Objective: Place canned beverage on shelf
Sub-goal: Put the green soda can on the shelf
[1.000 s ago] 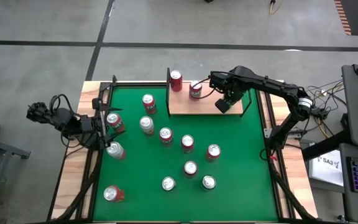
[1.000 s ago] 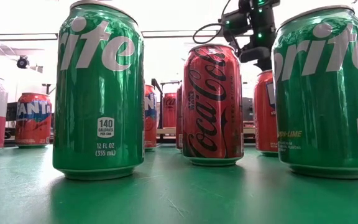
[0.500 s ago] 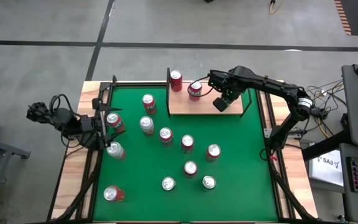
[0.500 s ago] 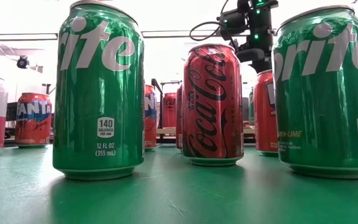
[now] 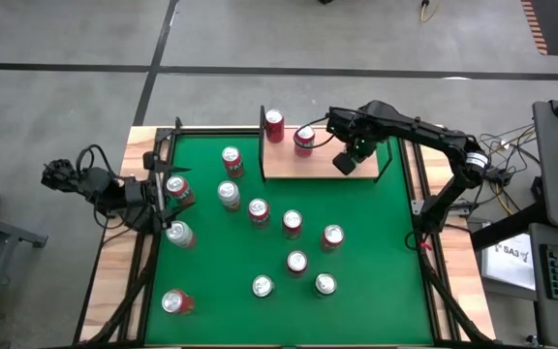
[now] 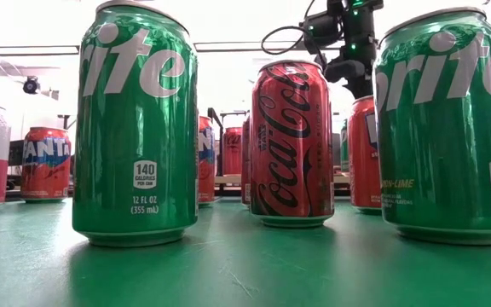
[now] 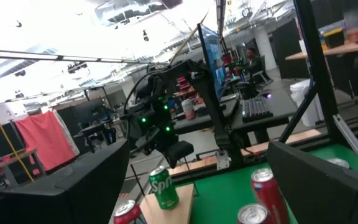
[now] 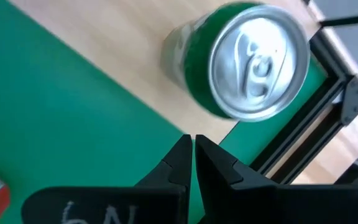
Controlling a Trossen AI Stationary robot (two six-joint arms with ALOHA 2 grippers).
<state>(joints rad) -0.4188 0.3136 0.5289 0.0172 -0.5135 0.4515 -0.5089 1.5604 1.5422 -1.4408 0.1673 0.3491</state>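
High view: the right gripper (image 5: 346, 161), fingers pressed together and holding nothing, is hovering over the light tan wooden shelf (image 5: 320, 167) at the table's far edge, just right of two red-sided cans (image 5: 304, 140). Lifting straight up looks safest, with black uprights flanking it.

Left wrist view: a green Sprite can (image 7: 163, 188) is standing on the shelf.

The left gripper, spread wide, is waiting at the table's left edge.
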